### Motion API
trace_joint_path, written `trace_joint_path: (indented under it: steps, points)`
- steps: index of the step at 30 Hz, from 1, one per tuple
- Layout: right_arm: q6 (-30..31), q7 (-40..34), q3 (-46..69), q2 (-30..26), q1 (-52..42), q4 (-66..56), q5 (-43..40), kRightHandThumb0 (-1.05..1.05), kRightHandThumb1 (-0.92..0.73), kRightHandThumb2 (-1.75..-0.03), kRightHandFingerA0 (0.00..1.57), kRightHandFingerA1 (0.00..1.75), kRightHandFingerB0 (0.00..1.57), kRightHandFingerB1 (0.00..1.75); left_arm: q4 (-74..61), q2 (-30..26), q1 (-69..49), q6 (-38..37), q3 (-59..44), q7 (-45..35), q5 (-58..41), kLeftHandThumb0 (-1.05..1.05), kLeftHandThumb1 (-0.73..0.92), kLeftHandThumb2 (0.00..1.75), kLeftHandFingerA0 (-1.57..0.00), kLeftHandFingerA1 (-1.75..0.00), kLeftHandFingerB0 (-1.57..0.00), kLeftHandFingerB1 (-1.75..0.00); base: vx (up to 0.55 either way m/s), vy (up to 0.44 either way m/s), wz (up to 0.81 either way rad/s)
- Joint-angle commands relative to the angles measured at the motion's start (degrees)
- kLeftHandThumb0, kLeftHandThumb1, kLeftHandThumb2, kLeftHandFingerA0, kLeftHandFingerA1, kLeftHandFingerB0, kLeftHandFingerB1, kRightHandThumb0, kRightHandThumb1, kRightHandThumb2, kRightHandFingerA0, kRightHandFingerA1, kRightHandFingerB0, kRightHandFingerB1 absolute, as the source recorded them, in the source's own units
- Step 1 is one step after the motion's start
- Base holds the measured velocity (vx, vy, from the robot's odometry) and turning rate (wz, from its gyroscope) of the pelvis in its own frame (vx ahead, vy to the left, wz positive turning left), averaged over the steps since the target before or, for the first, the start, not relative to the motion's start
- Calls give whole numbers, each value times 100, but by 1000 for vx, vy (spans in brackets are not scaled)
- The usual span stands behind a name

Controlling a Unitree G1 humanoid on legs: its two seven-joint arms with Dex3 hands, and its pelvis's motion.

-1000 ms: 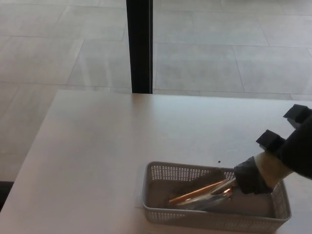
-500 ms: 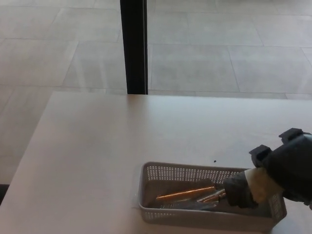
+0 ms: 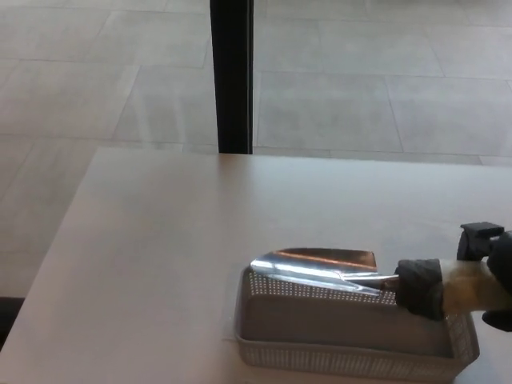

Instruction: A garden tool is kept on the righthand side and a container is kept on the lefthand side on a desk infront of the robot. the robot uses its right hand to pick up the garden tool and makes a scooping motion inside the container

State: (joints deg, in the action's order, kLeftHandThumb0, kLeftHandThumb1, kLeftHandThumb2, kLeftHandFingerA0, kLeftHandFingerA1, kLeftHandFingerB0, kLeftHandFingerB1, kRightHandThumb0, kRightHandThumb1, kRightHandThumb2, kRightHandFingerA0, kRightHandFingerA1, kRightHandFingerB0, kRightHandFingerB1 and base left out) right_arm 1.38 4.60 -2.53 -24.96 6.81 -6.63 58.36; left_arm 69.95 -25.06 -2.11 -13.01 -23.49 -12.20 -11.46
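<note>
Plastic basket [image 3: 352,356]: grey, perforated walls; sits at the near edge of the pale surface [image 3: 160,256], toward the right of the head view; its near rim shows whole above the bottom of the picture; the inside looks bare as far as it shows.
Trowel [image 3: 320,268]: shiny metal blade, held roughly level above the far wall of the basket; blade points toward picture left; a bright glare runs along the blade and a coppery tint shows at its back; dark neck leads into a pale handle on the right.
Right hand [image 3: 488,276]: black, entering from the right edge; closed around the trowel's pale handle; a dark collar sits just left of the grip; one black block of the hand shows above the handle; most of the hand is cut off by the picture edge.
Left hand: does not show.
Surface: light, matte; its far edge runs across the middle of the picture.
Pillar [image 3: 232,76]: black, upright, rising just behind the far edge of the surface.
Floor [image 3: 384,80]: large pale tiles with thin joints, beyond the surface.
</note>
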Motion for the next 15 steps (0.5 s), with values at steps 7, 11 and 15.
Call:
trace_joint_path:
  steps: [7, 11, 15]
  points:
    - [68, -83, 1737, 755, 630, -439, -2906, -16, -44, -118, 89, 175, 77, 147, 21, -124, -154, -255, 75, 15, 99, -105, -14, 128, -120, -107, -123, -88, 0, 0, 0]
    - [172, -23, 1891, 595, 1088, -290, -2885, -22, -46, -122, 92, 175, 77, 155, 48, -144, -150, -206, 67, 23, 91, -105, -21, 133, -117, -94, -111, -81, 0, 0, 0]
    - [313, 219, 1943, 388, 1397, -192, -2836, -23, -47, -119, 92, 175, 75, 159, 51, -176, -160, -197, 88, 42, 119, -104, -16, 130, -120, -104, -109, -102, 0, 0, 0]
